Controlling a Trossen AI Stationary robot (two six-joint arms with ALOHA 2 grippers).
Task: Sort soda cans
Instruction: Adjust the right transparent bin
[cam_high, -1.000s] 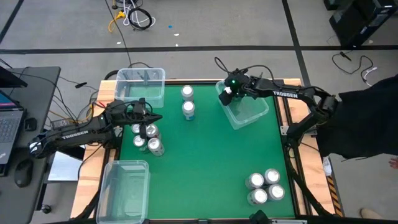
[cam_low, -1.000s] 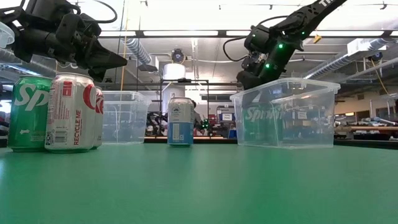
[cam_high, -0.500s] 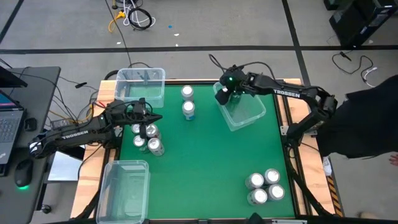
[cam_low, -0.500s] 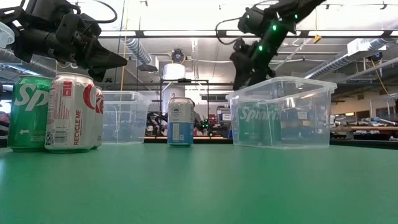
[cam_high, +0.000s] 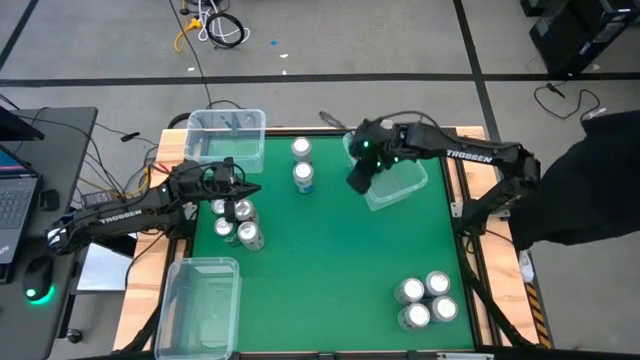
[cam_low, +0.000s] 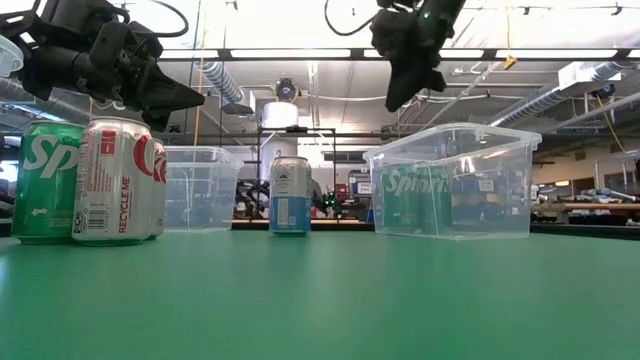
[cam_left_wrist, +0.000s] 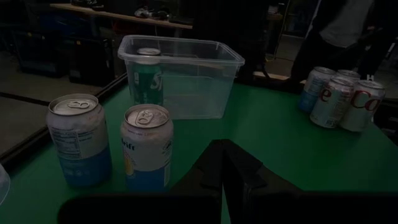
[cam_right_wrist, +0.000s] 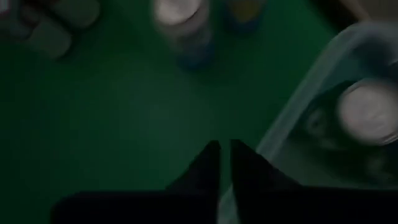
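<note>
Two blue-labelled soda cans (cam_high: 301, 163) wait at twelve o'clock. One green Sprite can (cam_low: 412, 196), probably the sole occupant, sits inside the clear bin (cam_high: 395, 180), sorted. The right gripper (cam_high: 358, 180), clenched empty, hovers at the bin's nine o'clock edge; the left gripper (cam_high: 243, 189) hangs closed over its can cluster (cam_high: 236, 221).

Three clear plastic bins (cam_high: 228, 138) (cam_high: 200, 303) (cam_high: 395, 180) sit on the green table (cam_high: 330, 270); a laptop (cam_high: 15, 195) lies alongside.
</note>
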